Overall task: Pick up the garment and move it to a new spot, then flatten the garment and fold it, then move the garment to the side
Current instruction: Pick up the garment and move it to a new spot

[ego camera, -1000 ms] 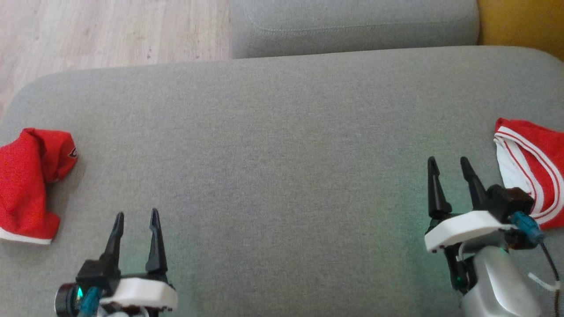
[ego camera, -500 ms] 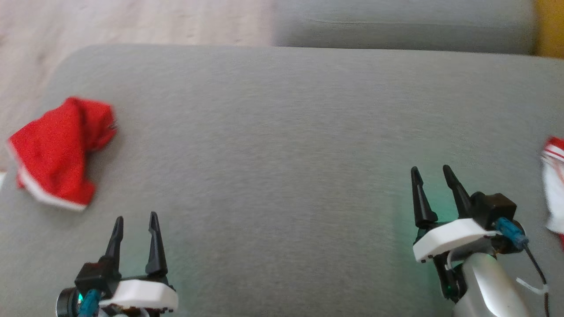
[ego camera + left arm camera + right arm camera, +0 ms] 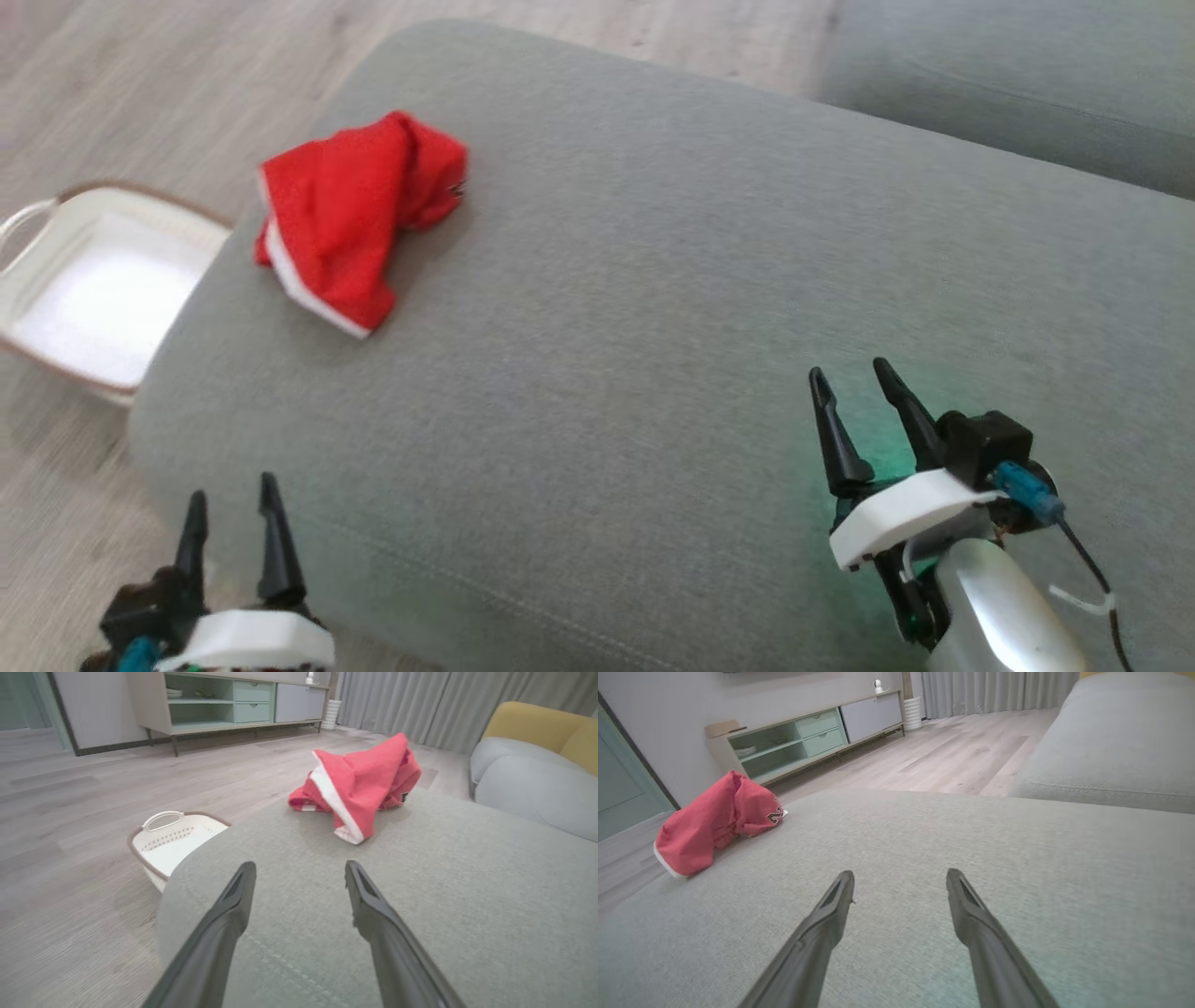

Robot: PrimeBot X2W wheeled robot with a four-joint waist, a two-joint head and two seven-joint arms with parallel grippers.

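The left gripper [image 3: 233,490] has its jaws spread open and empty, the two dark fingers pointing away over the near left corner of a grey sofa cushion [image 3: 653,327]. The right gripper [image 3: 850,370] also has its jaws open with nothing between them; it hangs above the near right part of the same cushion.

Further out, the garment [image 3: 345,215] lies on the far left part of the cushion, close to its left edge and well apart from both grippers. It is a crumpled red heap with a white band along one edge. From the left wrist it sits ahead of the open fingers and slightly right; from the right wrist it lies off to the far left.

On the pale wood floor [image 3: 140,84], just left of the cushion, stands a white basket [image 3: 56,198] with a handle. A second grey cushion [image 3: 1008,65] sits at the far right.
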